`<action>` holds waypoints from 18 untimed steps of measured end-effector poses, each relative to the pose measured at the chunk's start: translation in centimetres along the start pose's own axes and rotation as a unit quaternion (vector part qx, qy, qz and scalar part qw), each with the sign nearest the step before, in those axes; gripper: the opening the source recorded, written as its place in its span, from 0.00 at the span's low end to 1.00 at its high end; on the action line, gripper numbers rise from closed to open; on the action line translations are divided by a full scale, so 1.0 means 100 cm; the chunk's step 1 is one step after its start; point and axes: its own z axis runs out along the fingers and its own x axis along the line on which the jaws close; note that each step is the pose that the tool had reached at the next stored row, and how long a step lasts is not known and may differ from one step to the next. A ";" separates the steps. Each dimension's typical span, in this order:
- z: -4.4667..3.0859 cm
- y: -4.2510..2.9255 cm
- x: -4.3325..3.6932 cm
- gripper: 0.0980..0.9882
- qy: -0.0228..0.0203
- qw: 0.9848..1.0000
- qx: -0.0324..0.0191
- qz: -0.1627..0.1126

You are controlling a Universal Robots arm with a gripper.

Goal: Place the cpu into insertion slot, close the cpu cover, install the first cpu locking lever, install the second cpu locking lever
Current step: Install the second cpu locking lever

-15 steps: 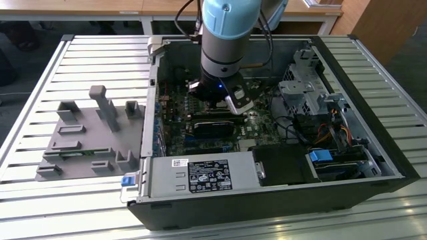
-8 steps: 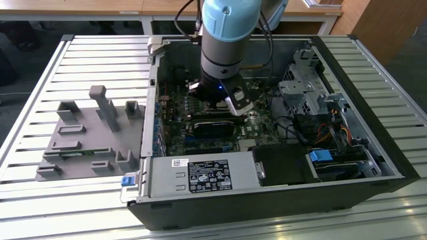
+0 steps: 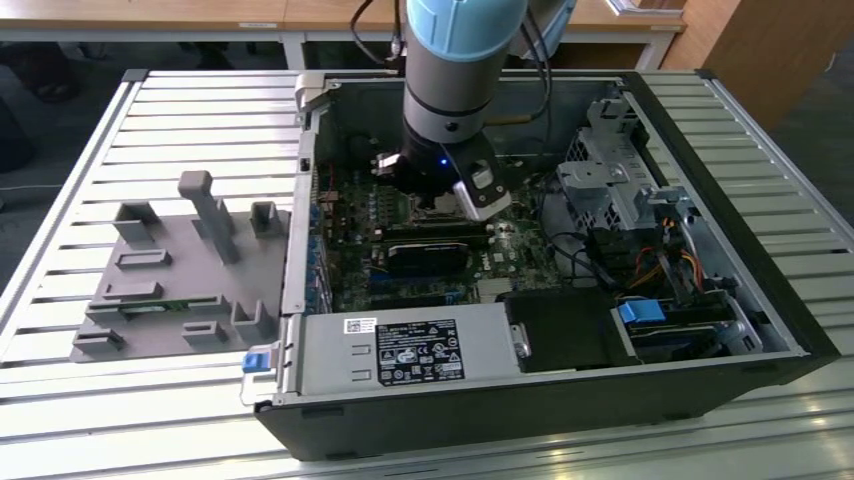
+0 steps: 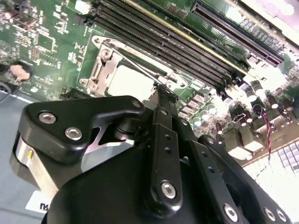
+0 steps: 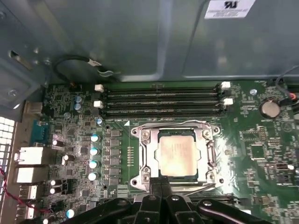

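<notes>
The cpu (image 5: pixel 176 151) (image 4: pixel 131 81), a silvery square chip, lies in the insertion slot (image 5: pixel 205 131), whose dark centre it hides. The grey metal cpu cover (image 5: pixel 145 154) (image 4: pixel 99 70) lies flat around it. A thin wire locking lever (image 5: pixel 173 123) (image 4: pixel 140 65) runs along one side of the cover. My gripper (image 5: pixel 162 183) (image 4: pixel 161 91) (image 3: pixel 434 205) is shut, its black fingertips pressed together at the socket's edge, right by the end of a lever wire. I cannot tell whether the tips pinch that wire.
The green motherboard (image 3: pixel 400 285) lies inside the open black computer case (image 3: pixel 534 400). Black memory slots (image 5: pixel 161 100) run just beyond the socket, and capacitors (image 5: pixel 95 151) stand beside it. A grey fixture plate (image 3: pixel 174 270) sits on the slatted table at the exterior view's left.
</notes>
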 end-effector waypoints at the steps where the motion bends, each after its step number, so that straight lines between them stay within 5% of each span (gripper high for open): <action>1: -0.0013 0.0004 -0.0013 0.01 0.000 1.000 0.000 0.000; 8: -0.0041 0.0017 -0.0188 0.01 0.003 1.000 -0.001 0.001; 18: -0.0061 -0.0108 -0.0163 0.01 0.002 1.000 -0.003 0.006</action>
